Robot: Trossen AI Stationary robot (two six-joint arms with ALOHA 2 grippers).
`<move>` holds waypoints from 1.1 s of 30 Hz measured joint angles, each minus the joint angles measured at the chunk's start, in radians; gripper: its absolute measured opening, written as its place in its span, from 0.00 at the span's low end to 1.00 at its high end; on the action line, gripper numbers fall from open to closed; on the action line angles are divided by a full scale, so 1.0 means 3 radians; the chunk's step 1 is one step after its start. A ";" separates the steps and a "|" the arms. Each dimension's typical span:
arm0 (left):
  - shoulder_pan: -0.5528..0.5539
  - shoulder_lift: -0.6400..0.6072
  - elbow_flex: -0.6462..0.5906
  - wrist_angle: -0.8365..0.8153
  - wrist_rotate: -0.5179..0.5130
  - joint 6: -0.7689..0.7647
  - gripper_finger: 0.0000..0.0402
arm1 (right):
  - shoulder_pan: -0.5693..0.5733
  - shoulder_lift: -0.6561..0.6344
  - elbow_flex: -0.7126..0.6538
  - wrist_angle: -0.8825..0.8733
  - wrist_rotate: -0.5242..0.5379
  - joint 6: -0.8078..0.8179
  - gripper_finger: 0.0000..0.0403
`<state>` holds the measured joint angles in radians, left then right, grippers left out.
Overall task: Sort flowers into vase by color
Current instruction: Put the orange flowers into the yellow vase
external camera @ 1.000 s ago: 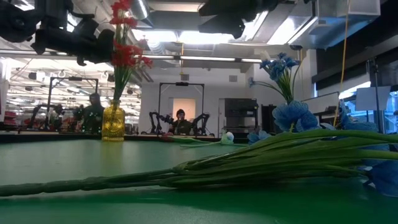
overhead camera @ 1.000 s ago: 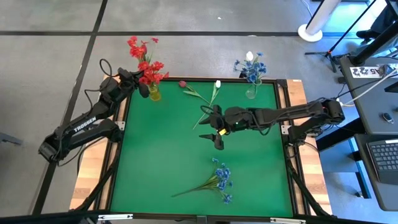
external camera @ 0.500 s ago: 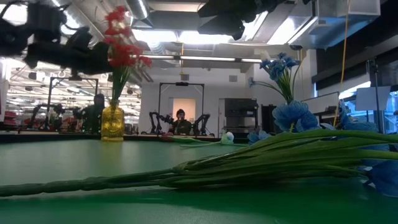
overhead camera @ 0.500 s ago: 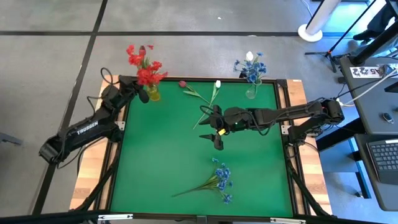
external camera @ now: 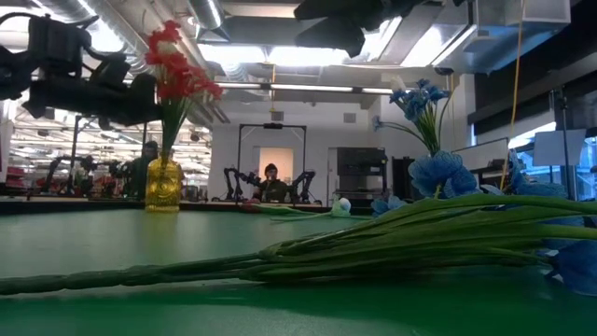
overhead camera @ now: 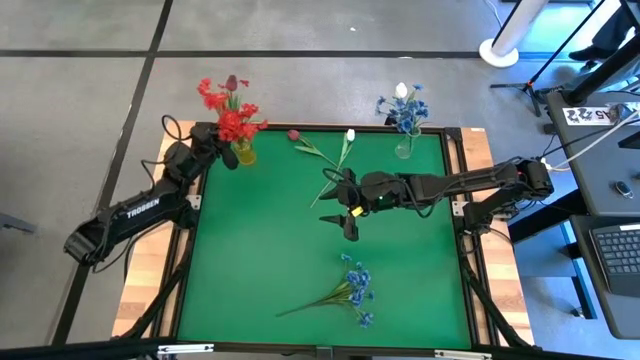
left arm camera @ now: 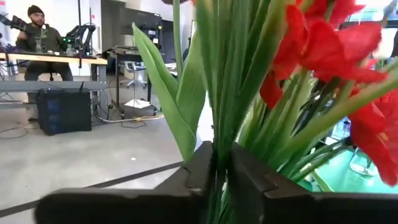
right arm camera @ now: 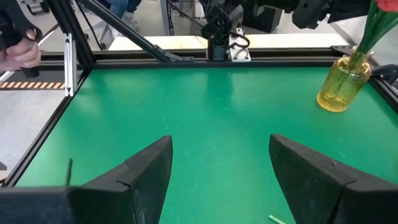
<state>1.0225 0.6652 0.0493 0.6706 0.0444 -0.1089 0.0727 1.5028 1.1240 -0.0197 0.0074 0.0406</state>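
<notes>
Red blossom clusters (overhead camera: 232,115) stand in the yellow glass vase (overhead camera: 245,152) at the far left corner of the green worktop (overhead camera: 260,260), directly in front of my left end effector (overhead camera: 228,150). In the left wrist view, the fingers (left arm camera: 202,171) of that end effector stand nearly together, with the green stems passing through the narrow gap between them. Whether the pads actually press on the stems I cannot tell.

My right end effector (overhead camera: 342,222) hangs over the middle of the worktop, its fingers (right arm camera: 140,171) spread wide and nothing between them. Just beyond it, toward the far edge, a red-pink tulip bud (overhead camera: 294,135) and a white tulip bud (overhead camera: 350,134) lie flat, their stems running back toward the end effector. On its near side, well apart from it, a blue blossom cluster (overhead camera: 355,290) lies on the worktop with its stems pointing toward my left arm.

To the far right of the right end effector, a clear vase (overhead camera: 403,148) at the worktop's far right corner holds blue blossoms and one white bud (overhead camera: 401,90).
</notes>
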 joint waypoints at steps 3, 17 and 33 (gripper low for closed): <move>0.0000 0.0000 0.0047 -0.0152 -0.0001 -0.0052 0.20 | 0.0000 -0.0001 0.0000 0.0005 -0.0001 -0.0001 0.66; -0.0070 -0.0176 0.0638 -0.1621 -0.0055 0.0060 0.55 | 0.0000 -0.0001 0.0000 -0.0057 -0.0001 -0.0044 0.66; -0.0368 -0.0784 0.1246 -0.3020 -0.0223 -0.0213 0.57 | 0.0000 -0.0004 0.0000 -0.0117 -0.0001 -0.0043 0.66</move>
<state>0.9122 0.4301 0.4230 -0.2353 -0.0225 -0.1728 0.0727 1.5017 1.1240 -0.0547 0.0071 0.0277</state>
